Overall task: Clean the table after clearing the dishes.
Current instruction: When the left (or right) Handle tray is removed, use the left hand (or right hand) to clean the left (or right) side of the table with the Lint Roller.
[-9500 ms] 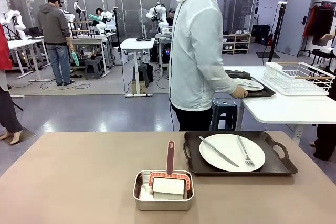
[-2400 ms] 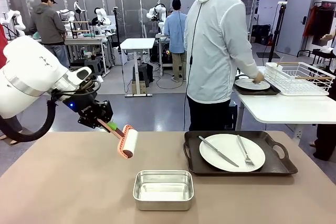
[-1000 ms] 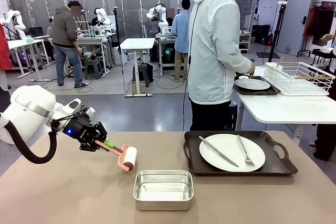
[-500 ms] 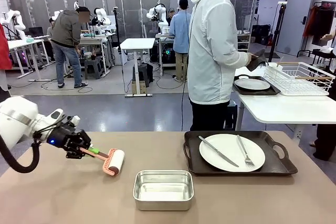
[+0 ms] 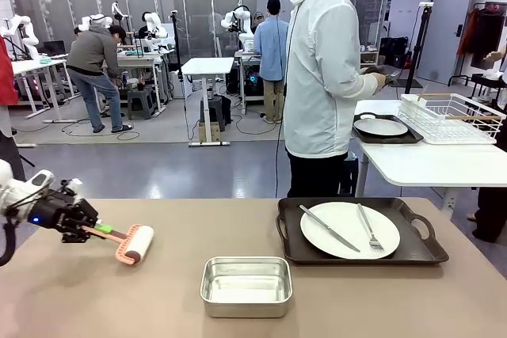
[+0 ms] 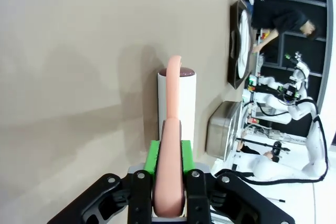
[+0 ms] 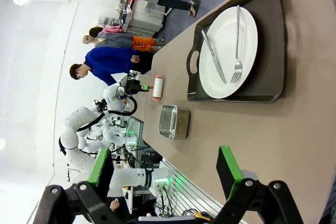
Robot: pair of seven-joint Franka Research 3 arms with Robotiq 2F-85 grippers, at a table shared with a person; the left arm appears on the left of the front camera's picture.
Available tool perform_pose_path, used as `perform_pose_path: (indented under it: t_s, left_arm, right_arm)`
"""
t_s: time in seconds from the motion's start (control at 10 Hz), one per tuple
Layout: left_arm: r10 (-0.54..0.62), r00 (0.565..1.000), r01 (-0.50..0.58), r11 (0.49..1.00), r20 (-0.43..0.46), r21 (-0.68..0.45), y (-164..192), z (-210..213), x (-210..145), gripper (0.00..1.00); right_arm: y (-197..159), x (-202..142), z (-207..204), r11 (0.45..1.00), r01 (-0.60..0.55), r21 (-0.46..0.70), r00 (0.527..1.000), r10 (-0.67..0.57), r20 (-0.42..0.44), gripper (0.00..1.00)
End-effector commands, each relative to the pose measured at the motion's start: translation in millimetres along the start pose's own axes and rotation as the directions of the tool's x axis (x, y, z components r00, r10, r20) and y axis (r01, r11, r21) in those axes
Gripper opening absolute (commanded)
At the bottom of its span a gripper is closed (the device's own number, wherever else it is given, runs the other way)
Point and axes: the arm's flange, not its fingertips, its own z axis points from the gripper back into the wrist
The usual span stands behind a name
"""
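The left gripper [image 6: 168,157] has its jaws closed tight on the pink handle of a lint roller [image 5: 135,244], green pads pressing both sides of the grip. The roller's white drum points away from the fingers, low over the table [image 5: 372,306] near its left edge. Whether the drum actually touches the top I cannot tell. The right gripper [image 7: 164,174] hangs above the table's right end with jaws spread wide and nothing between them.

For a good pass, I judge the drum should lie flat along its whole length, pressed evenly, and be drawn in straight, overlapping strokes parallel to the table's edge. It should stay clear of the steel pan [image 5: 246,285] at the middle of the near edge.

The table top is matte taupe-brown, and I see no crumbs or marks on it. One white plate [image 5: 348,231], with knife [image 5: 329,227] and fork [image 5: 369,227] across it, sits on a dark handled tray [image 5: 289,252] toward the far right corner, so clearing looks unfinished. A second plate [image 5: 380,127] rests on a separate white table beside the person [image 5: 321,77].
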Motion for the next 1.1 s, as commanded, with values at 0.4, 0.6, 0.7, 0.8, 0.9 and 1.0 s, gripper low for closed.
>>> perform_pose_path:
  t_s: [0.4, 0.6, 0.7, 0.8, 0.9, 1.0]
  left_arm:
    - [0.043, 0.976, -0.115, 0.936, 0.215, 0.332, 16, 90, -17, 0.21]
    - [0.004, 0.972, -0.096, 0.918, 0.234, 0.384, -9, 98, -22, 0.21]
    - [-0.013, 0.972, -0.085, 0.913, 0.235, 0.398, -25, 101, -26, 0.21]
    - [-0.032, 0.972, -0.067, 0.911, 0.232, 0.406, -40, 101, -30, 0.21]
    - [-0.054, 0.97, -0.06, 0.892, 0.237, 0.448, -59, 104, -36, 0.21]
    - [-0.081, 0.964, -0.05, 0.878, 0.251, 0.475, -80, 109, -44, 0.21]
  right_arm:
    - [3, -1, 1, 1.0, -0.004, 0.008, 1.0, 0.004, -0.002, 1.0]
    - [3, -1, 1, 1.0, -0.004, 0.008, 1.0, 0.004, -0.002, 1.0]
    - [3, -1, 1, 1.0, -0.004, 0.008, 1.0, 0.004, -0.002, 1.0]
    - [3, -1, 1, 1.0, -0.004, 0.008, 1.0, 0.004, -0.002, 1.0]
    - [3, -1, 1, 1.0, -0.004, 0.008, 1.0, 0.004, -0.002, 1.0]
    - [3, -1, 1, 1.0, -0.004, 0.008, 1.0, 0.004, -0.002, 1.0]
